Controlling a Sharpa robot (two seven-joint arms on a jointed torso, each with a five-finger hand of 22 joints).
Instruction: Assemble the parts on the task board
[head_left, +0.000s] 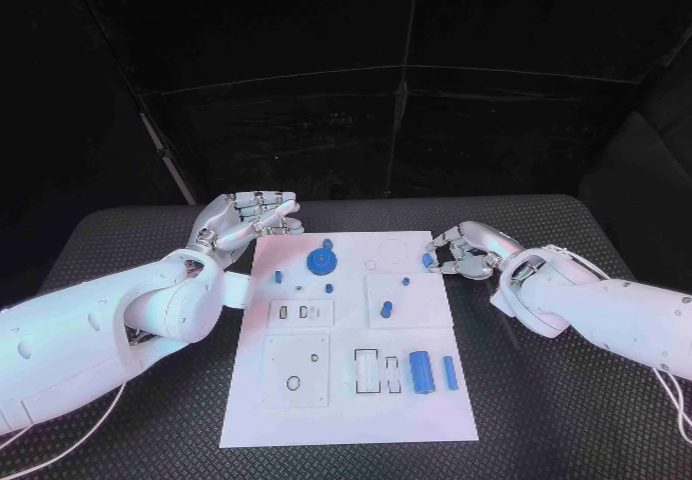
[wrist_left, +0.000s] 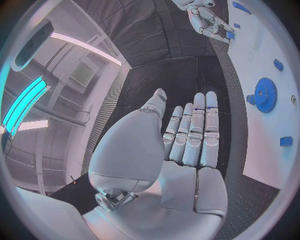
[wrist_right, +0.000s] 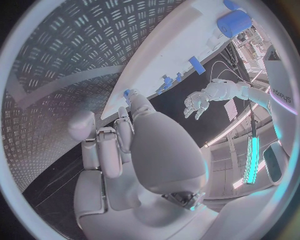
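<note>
My right hand pinches a small blue part at the task board edge. My left hand hovers, fingers straight and together, holding nothing.

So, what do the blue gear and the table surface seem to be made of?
Blue gear: probably plastic, matte; even solid colour, no metallic shine. Table: looks like dark rubber or textured matting; a fine raised tread pattern covers it. Neither is certain from looks alone.

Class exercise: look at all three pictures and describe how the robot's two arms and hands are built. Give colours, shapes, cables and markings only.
Both arms are smooth, rounded white shells with bulbous joints. Each ends in a white hand: the left hand and the right hand have segmented, jointed fingers with rounded tips and a broad, smooth white back. Thin white cables trail along the arms near the bottom corners of the head view. Dark lettering marks the left arm's shell in the right wrist view.
</note>
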